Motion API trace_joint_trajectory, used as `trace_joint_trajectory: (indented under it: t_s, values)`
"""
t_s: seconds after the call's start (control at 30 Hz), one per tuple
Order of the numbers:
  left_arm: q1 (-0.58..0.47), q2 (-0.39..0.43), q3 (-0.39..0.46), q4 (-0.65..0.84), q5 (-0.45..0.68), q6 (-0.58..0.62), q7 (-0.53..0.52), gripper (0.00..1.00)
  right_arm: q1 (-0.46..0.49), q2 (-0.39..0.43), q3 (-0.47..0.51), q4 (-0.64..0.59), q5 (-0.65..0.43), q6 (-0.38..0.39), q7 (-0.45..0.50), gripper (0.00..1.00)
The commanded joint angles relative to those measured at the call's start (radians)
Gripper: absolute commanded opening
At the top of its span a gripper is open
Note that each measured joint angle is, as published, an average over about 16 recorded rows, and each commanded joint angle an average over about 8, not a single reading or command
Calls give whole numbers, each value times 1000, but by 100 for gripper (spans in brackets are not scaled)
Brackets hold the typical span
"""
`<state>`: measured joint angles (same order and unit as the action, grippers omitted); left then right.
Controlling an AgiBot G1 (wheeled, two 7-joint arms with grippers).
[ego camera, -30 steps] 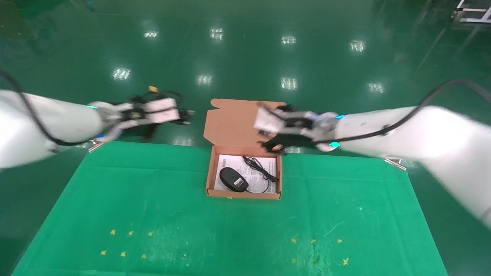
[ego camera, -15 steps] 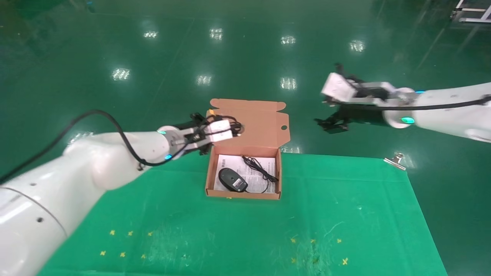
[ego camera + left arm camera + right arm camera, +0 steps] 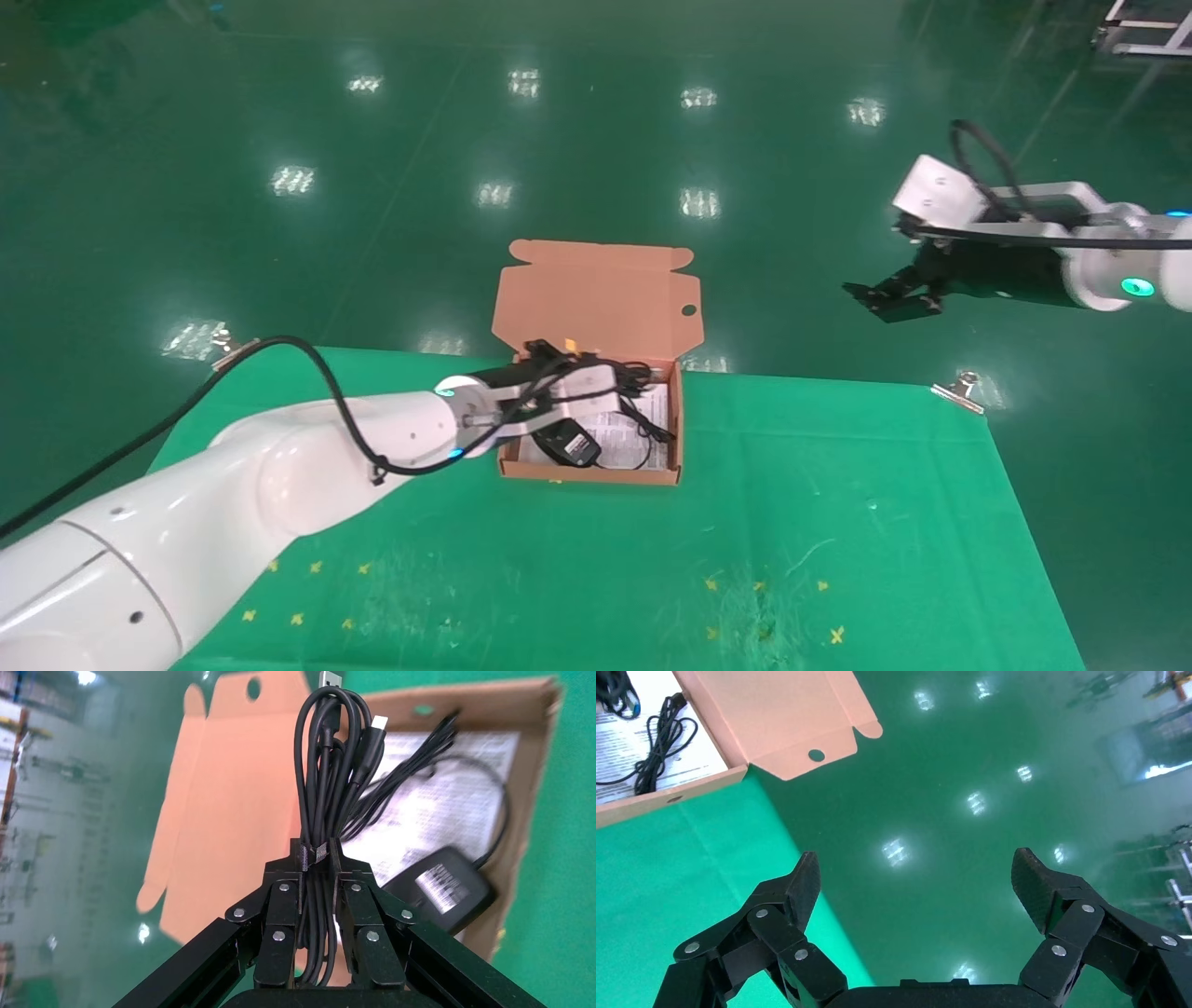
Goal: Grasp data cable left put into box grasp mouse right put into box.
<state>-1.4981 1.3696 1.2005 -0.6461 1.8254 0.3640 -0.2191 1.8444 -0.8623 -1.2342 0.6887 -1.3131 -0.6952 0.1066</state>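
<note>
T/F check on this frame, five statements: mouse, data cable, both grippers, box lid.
1. The mouse lies inside the box. True.
2. The left gripper is open and empty. False: it is shut on the data cable, pinching the bundle at its tie.
3. The right gripper holds the mouse. False: it is open and empty, off past the table's far right edge, over the floor.
4. The box lid is closed. False: the flap stands open behind the tray.
5. The data cable hangs above the open box, not lying in it. True, as far as the left wrist view shows: it sits in the gripper with the printed sheet behind it.
</note>
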Motion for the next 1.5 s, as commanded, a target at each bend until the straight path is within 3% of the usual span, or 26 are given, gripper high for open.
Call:
trace_joint_trajectory:
  t_s: [0.03, 0.07, 0.33, 0.87, 1.27, 1.5]
  values:
    - [5, 0, 18, -10, -39, -6, 19, 0, 2, 22, 5, 11, 9, -14, 0, 100]
    - [5, 0, 26, -13, -51, -7, 28, 0, 3, 27, 5, 14, 10, -16, 1, 100]
    - [8, 3, 71, -23, -106, -11, 77, 100, 5, 44, 9, 27, 15, -25, 2, 100]
    - [-9, -35, 57, -58, -103, -17, 58, 100, 15, 44, 16, 35, 19, -18, -3, 100]
    - [-148, -163, -17, -190, -91, -77, -1, 100, 152, 85, 49, 120, -20, -8, -45, 100]
    - [-117, -228, -103, -241, -175, 17, -3, 100, 114, 97, 102, 163, -1, -59, -48, 100]
